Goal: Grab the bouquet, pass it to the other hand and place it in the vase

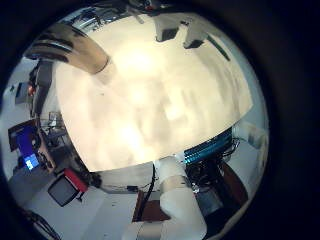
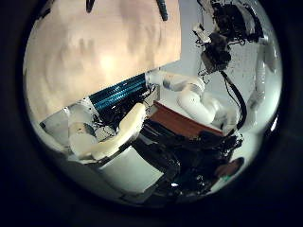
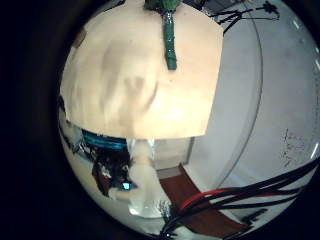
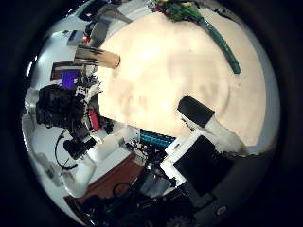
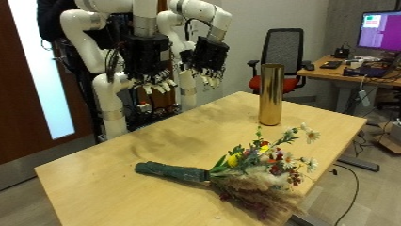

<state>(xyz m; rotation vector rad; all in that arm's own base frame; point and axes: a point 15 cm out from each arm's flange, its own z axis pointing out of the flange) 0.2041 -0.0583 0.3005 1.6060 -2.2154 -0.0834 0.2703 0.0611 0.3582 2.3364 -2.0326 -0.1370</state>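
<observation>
Office/lab, desk w/ monitor (image 5: 380, 30), office chair (image 5: 286, 52)

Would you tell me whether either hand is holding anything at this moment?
Nothing is held: the left hand and right hand hang empty above the table, and the bouquet lies untouched on it.

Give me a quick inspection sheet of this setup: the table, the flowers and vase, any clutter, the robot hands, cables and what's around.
Surface: light wooden table, bare apart from the two job items.
Job's things: bouquet lying on its side on the table, dark green wrapped stem pointing away from the blooms; tall gold vase standing upright near the far edge, apart from the bouquet, nothing in it.
Clutter: nothing seen on the table.
Robot hands: left robot hand and right robot hand both hang above the far end of the table, fingers relaxed, holding nothing.
Cables: left out of this sheet.
Surroundings: office chair behind the vase; desk with a monitor beyond.
</observation>
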